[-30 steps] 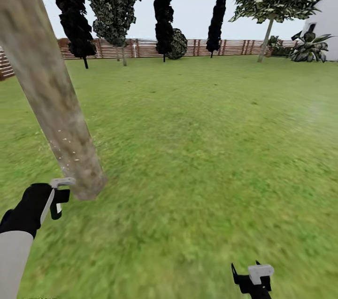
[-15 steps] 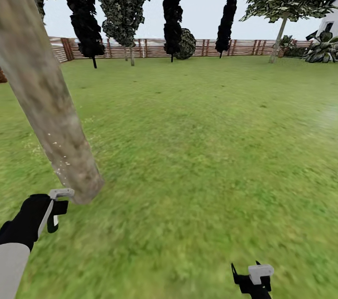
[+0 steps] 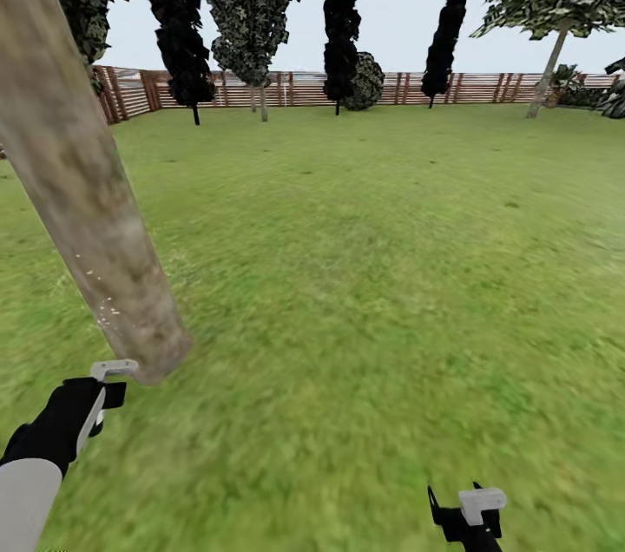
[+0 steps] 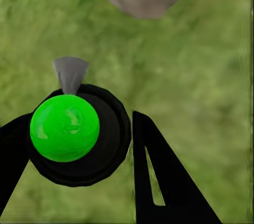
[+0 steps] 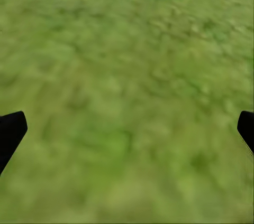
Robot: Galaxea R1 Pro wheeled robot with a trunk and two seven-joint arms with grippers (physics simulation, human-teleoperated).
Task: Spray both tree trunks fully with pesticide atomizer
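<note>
Thick mottled beige-grey tree trunk [image 3: 82, 187] leans across head view from 11 o'clock down to its base at approx. 8 o'clock, a few pale specks low on the bark. Left gripper [image 4: 79, 145], black fingers clamped on the pesticide atomizer w/ bright green round top, black collar and grey nozzle [image 4: 65, 127], sits at 7 o'clock just below trunk base; nozzle aims toward trunk. Right gripper [image 5: 127, 129] at 5 o'clock, fingers spread wide, nothing between them, over blurred green grass floor [image 3: 373, 274]. Brown slat wooden fence [image 3: 286, 88] w/ near-black conifers [image 3: 342, 9] at 12 o'clock.

Even, bright daylight is rendered without cast shadows or glare. The flat green grass floor [image 3: 365, 292] is smeared soft toward 6 o'clock.
</note>
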